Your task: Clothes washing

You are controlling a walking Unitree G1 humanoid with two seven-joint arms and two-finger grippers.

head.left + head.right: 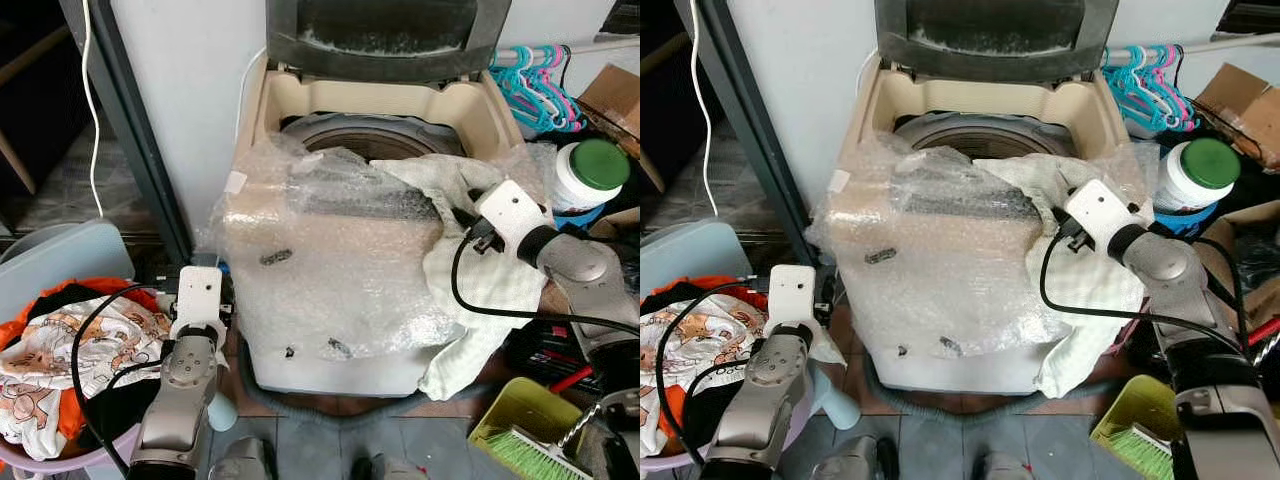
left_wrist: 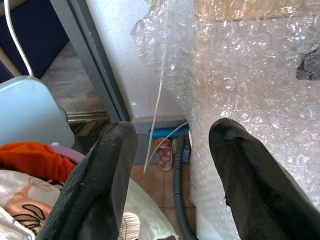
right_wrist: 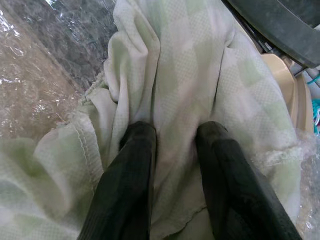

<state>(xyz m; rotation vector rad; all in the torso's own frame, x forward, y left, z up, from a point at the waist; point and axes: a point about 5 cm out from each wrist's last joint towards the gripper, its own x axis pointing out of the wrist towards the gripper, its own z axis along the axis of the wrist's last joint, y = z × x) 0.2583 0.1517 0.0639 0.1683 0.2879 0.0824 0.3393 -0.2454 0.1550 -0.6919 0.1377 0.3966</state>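
A cream top-loading washing machine (image 1: 470, 105) stands ahead with its lid (image 1: 385, 35) raised and its drum (image 1: 370, 140) exposed; bubble wrap (image 1: 320, 270) covers its front. A pale green-and-white towel (image 1: 480, 290) hangs over the machine's right front corner. My right gripper (image 3: 175, 132) is pressed into this towel (image 3: 190, 65) at the rim, its fingers open. My left gripper (image 2: 172, 132) hangs open low at the machine's left side, holding nothing. Beside it sits a purple basket (image 1: 60, 462) heaped with orange and printed clothes (image 1: 75, 335).
A grey post (image 1: 140, 130) and a light blue lid (image 1: 70, 265) stand left of the machine. Right of it are coloured hangers (image 1: 535, 80), a white jar with a green cap (image 1: 590, 170) and a yellow dustpan with brush (image 1: 520, 430). A grey hose (image 2: 178, 200) runs along the floor.
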